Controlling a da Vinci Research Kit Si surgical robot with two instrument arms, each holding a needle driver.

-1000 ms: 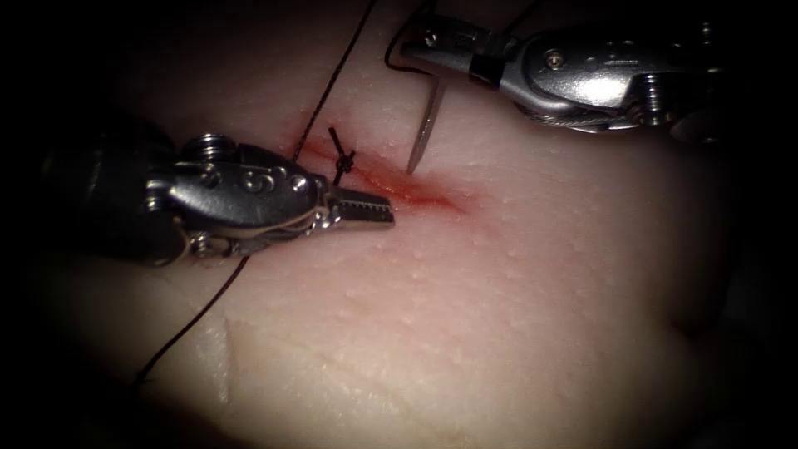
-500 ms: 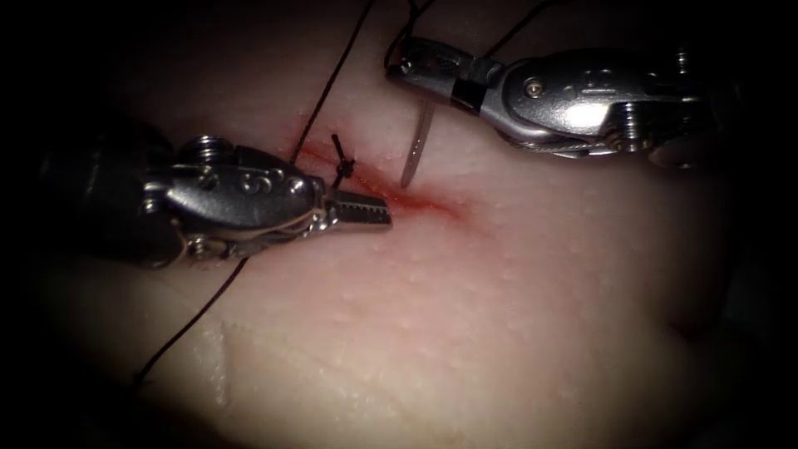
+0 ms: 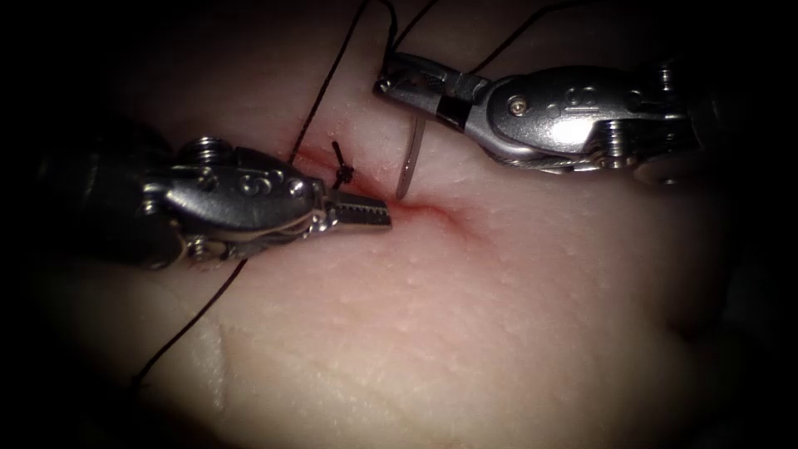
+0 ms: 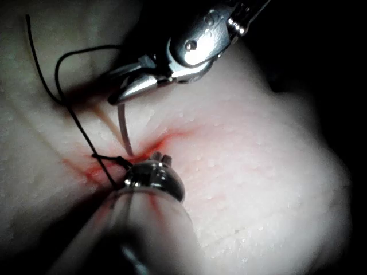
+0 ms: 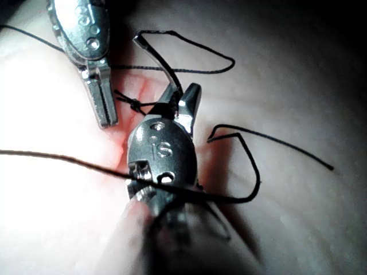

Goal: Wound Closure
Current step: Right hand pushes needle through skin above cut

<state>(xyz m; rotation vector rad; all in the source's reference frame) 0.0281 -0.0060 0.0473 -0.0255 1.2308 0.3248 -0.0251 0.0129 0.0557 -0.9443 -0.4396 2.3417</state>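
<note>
My left tool (image 3: 364, 216) lies low at the left of the cut (image 3: 416, 206), its jaws pressed together on nothing, tips resting at the cut's near lip just beside the tied knot (image 3: 343, 173); one thread (image 3: 328, 83) runs from the far side down past that knot and under my left tool toward the near left. Right of the knot comes the needle (image 3: 409, 158): my right tool (image 3: 420, 83), reaching in from the far right, is clamped on its upper end, so the long curve hangs nearly straight down from the jaws toward the tissue (image 3: 499, 316). Over the last second I have brought it leftward and lower, and its point now sits at the far lip of the cut, touching the surface or just about; I cannot tell whether it has bitten in. The point lies just right of my left tips, the cut between them, with my left tool the nearer one to where it would emerge
</note>
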